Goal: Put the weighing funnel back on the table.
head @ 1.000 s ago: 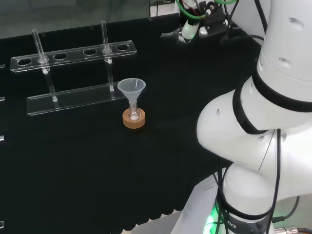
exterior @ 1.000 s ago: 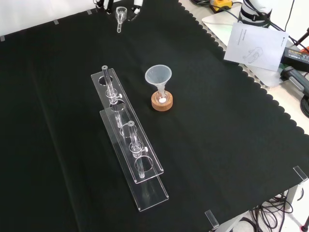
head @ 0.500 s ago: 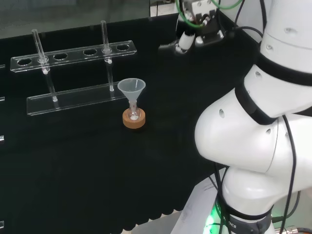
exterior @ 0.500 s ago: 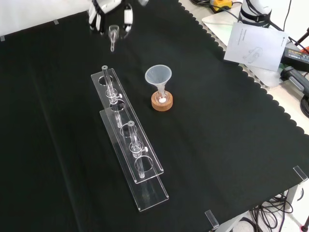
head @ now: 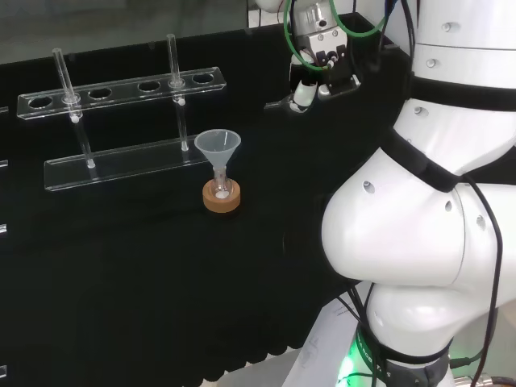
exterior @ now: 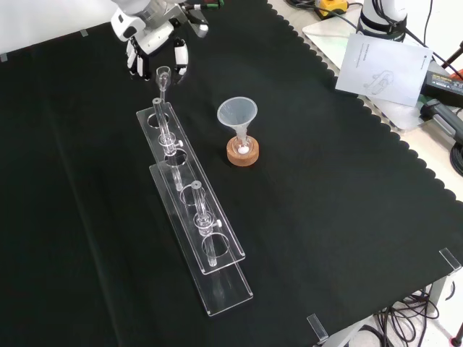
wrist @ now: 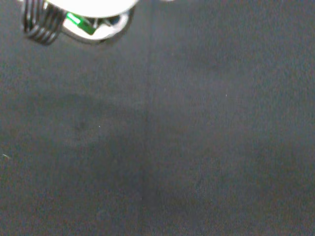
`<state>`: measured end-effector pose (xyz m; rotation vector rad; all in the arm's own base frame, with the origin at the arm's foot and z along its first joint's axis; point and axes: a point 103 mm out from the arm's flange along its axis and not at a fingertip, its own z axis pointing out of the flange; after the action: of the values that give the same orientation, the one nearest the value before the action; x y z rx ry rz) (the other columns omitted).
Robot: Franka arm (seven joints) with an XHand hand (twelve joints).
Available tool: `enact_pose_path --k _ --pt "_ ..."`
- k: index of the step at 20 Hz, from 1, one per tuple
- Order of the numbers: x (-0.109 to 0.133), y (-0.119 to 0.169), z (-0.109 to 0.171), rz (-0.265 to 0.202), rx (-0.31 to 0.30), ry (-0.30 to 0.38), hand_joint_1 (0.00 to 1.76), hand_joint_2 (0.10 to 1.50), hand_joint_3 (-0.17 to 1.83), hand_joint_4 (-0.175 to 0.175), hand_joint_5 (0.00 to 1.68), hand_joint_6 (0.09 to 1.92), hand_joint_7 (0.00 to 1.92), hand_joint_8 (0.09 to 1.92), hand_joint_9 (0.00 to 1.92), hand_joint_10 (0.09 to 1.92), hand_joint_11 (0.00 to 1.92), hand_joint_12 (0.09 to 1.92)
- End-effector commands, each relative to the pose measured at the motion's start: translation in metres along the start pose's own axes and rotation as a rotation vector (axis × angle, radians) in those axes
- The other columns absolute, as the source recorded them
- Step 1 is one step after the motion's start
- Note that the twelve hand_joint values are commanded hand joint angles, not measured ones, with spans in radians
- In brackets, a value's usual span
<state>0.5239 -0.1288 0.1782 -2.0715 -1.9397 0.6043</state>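
The weighing funnel [exterior: 162, 75] is a small clear piece with its cup up and its stem hanging down, held above the cloth. The black and white hand [exterior: 154, 45] has its fingers [exterior: 179, 61] curled round it, just beyond the far end of the tube rack [exterior: 194, 217] in the front view. In the head view the hand [head: 313, 74] hangs to the right of the rack [head: 121, 90], with the weighing funnel's clear stem [head: 279, 103] sticking out to its left. The wrist view looks down on bare black cloth [wrist: 197, 147].
The big funnel [exterior: 237, 114] stands in a small flask on a cork ring [exterior: 242, 152], to the right of the rack in the front view. No tubes stand in the rack. Papers [exterior: 383, 66] lie off the cloth's right edge. The arm's white links [head: 419, 201] stand at the head view's right.
The hand has come down and nearer in the front view, carrying the weighing funnel from the top edge towards the rack's far end. The big funnel and the rack have not moved.
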Motion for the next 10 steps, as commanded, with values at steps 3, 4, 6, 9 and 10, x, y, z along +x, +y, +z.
enact_pose_path --k 3,4,6,9,10 --pt "-0.001 0.017 0.02 -0.006 0.032 -0.003 1.1 0.67 0.7 0.175 1.19 0.83 0.49 0.66 0.77 0.44 0.64 1.14" --pt "0.001 0.019 0.022 -0.007 0.031 -0.002 1.1 0.67 0.7 0.175 1.19 0.83 0.49 0.66 0.77 0.44 0.64 1.14" --pt "0.002 0.022 0.024 -0.01 0.032 0.0 1.1 0.67 0.7 0.175 1.19 0.83 0.49 0.66 0.77 0.44 0.64 1.14" --pt "0.005 0.027 0.029 -0.017 0.032 0.002 1.1 0.67 0.7 0.175 1.19 0.84 0.49 0.66 0.77 0.44 0.64 1.14" --pt "0.006 0.028 0.031 -0.018 0.034 0.001 1.1 0.67 0.7 0.175 1.19 0.84 0.49 0.66 0.77 0.44 0.64 1.14"
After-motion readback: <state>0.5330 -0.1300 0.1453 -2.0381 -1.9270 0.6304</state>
